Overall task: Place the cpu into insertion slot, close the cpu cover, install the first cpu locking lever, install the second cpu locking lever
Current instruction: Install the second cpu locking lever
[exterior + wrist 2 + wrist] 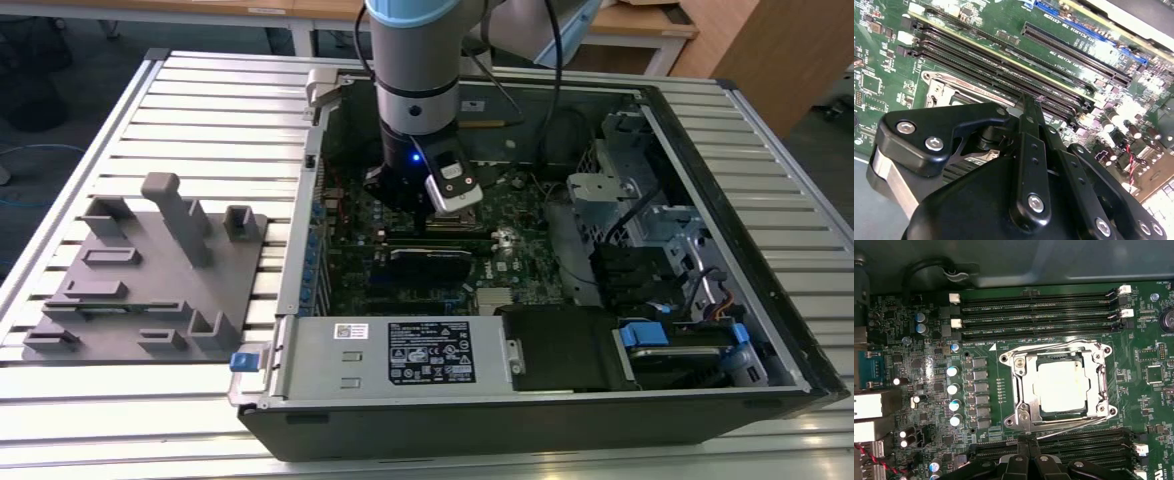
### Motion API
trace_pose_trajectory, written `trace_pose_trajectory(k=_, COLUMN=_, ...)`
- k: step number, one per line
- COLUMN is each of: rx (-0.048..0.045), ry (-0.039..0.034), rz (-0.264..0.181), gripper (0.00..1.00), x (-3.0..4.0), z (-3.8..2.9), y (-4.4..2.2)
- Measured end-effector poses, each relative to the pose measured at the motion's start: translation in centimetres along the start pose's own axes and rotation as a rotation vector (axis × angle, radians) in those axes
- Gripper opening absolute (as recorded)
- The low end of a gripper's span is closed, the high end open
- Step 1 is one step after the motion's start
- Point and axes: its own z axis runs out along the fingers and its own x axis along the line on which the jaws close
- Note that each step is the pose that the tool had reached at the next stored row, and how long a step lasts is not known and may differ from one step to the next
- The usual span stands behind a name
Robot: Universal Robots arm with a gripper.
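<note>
Cpu (1063, 388) sits in insertion slot (1026, 390) w/ cpu cover (1024, 371) down. Gripper (1027, 441), fingers pinched shut on nothing, hovers at socket's 6 o'clock in the first wrist view; lever-locking stage, likely needs a precise hook.

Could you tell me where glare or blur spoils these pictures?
In the first wrist view, glare washes the cpu nearly white, while the board around it is readable. In the second wrist view, the gripper is dark up close and the far corner is overexposed. The exterior view is unevenly lit.

cpu (1063, 386) in insertion slot (1025, 416) under cpu cover (1028, 385), between memory slots (1036, 315), inside computer case (747, 390)
</note>
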Motion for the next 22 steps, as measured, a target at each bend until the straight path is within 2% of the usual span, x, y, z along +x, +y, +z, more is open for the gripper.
trace_pose_trajectory(k=6, rx=-0.0011, ry=0.0003, rz=0.000, gripper=0.10, x=0.13, z=-0.01, y=-0.01)
trace_pose_trajectory(k=8, rx=-0.0108, ry=0.0013, rz=0.001, gripper=0.10, x=0.13, z=-0.01, y=-0.01)
trace_pose_trajectory(k=12, rx=-0.0209, ry=0.0022, rz=0.002, gripper=0.10, x=0.12, z=0.00, y=-0.01)
trace_pose_trajectory(k=17, rx=-0.0429, ry=0.0045, rz=0.003, gripper=0.10, x=0.12, z=0.08, y=-0.12)
trace_pose_trajectory(k=19, rx=-0.0488, ry=0.0050, rz=0.004, gripper=0.10, x=0.12, z=0.08, y=-0.14)
trace_pose_trajectory(k=22, rx=-0.0511, ry=0.0052, rz=0.004, gripper=0.10, x=0.12, z=0.14, y=-0.27)
